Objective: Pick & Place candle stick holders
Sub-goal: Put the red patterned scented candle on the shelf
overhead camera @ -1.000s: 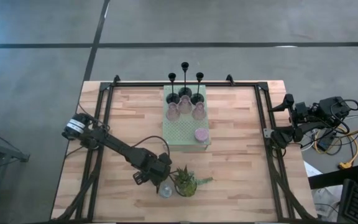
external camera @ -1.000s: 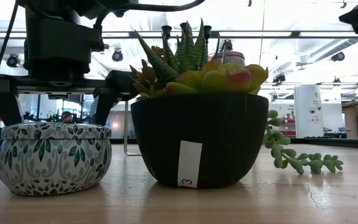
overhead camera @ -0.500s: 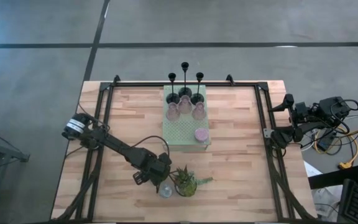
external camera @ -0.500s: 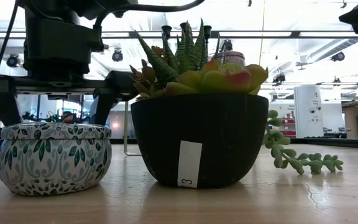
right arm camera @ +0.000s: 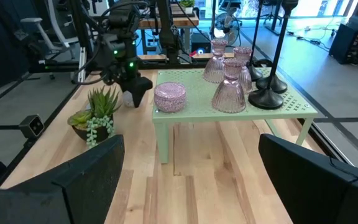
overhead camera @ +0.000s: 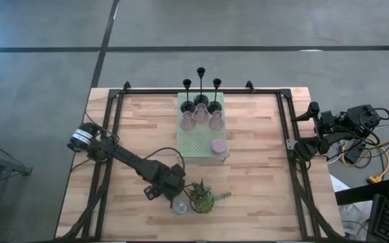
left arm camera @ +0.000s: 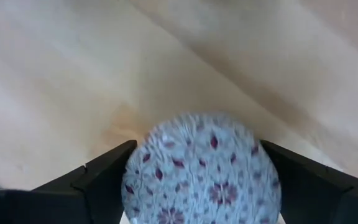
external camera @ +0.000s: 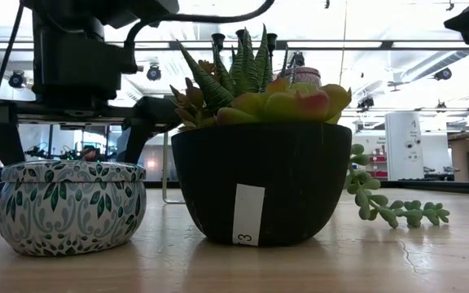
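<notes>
The only writing I am reading is a white sticker on the dark pot of the potted plant (external camera: 260,187), where a "3" is showing at its lower end; the rest of the label is blank or too small for me to tell. The plant is sitting near the front edge of the table (overhead camera: 262,182), and a small round patterned cup (external camera: 72,205) is standing just beside it on bare wood, close to that same edge, with open tabletop stretching away to the left and right of the pair. I am holding the left gripper (overhead camera: 173,196) directly over this cup: in the left wrist view its two dark fingers (left arm camera: 98,177) are spreading wide on either side of the cup's patterned lid (left arm camera: 201,171), and I cannot tell whether they are touching its sides, though nothing is lifted. On the pale green mat (overhead camera: 201,143), raised on short legs toward the back of the table, three black sticks (overhead camera: 200,91) are standing in a row at the rear, three pink glass holders (overhead camera: 201,119) are clustering just in front of them, and one pink cup (overhead camera: 218,146) is sitting near the mat's front right corner. The right gripper (right arm camera: 188,180) is waiting above the table's right edge, fingers wide apart and empty.
</notes>
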